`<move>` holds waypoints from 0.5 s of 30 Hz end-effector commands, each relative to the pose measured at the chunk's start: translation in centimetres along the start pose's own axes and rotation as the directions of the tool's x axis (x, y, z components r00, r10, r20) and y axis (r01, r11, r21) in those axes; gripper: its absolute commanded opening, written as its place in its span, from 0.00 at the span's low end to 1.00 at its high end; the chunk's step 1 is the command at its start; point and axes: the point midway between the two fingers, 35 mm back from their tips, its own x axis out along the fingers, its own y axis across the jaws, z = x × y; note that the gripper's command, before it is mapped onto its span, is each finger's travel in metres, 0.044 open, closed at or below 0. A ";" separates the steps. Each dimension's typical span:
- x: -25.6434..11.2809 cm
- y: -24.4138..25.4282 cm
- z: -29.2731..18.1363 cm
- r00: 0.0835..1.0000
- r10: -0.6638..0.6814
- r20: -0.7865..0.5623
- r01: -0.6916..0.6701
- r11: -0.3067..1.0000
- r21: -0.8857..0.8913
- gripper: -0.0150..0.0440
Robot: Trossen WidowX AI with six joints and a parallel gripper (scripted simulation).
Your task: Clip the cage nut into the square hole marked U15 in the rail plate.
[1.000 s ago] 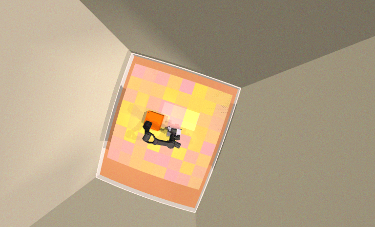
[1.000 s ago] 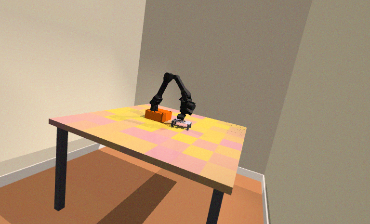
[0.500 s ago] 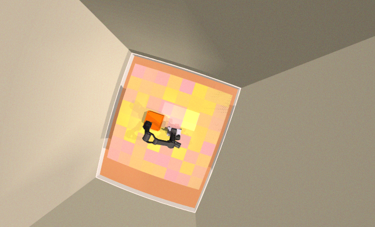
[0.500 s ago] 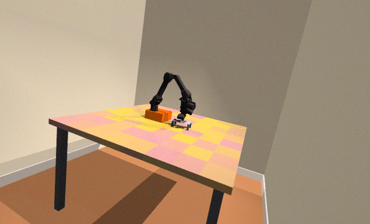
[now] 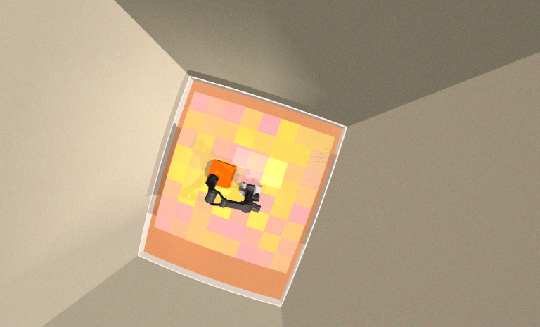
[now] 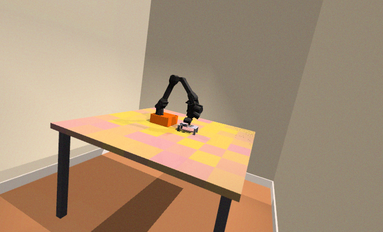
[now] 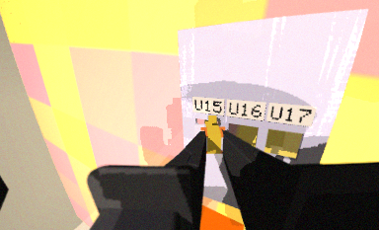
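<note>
The rail plate point(image 5: 258, 189) point(image 6: 194, 126) point(image 7: 232, 57) is a pale, raised plate on short dark legs. Its label U15 point(image 7: 208, 106) shows in the wrist view, just beyond my fingertips. My gripper point(image 6: 189, 124) point(image 7: 212, 136) is shut on the small yellow cage nut point(image 7: 213, 125), with orange parts showing at both sides of it. The nut is over or at the U15 hole, low at the plate. The fingers and nut hide most of that hole, so I cannot tell how deep the nut sits or whether its wings are through.
The holes U16 point(image 7: 249, 137) and U17 point(image 7: 282, 144) lie in a row to the right of U15 in the wrist view. An orange block point(image 5: 223, 173) point(image 6: 162, 119) stands near the plate, beneath the arm's base. The table point(image 6: 158, 133) has a patchwork top.
</note>
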 end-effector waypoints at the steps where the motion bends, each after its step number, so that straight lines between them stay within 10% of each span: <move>1: -0.1 0.1 -0.1 1.000 -0.012 0.003 0.012 1.000 0.004 0.31; 15: 0.0 0.3 -0.1 0.999 -0.053 0.003 0.053 0.999 0.005 0.31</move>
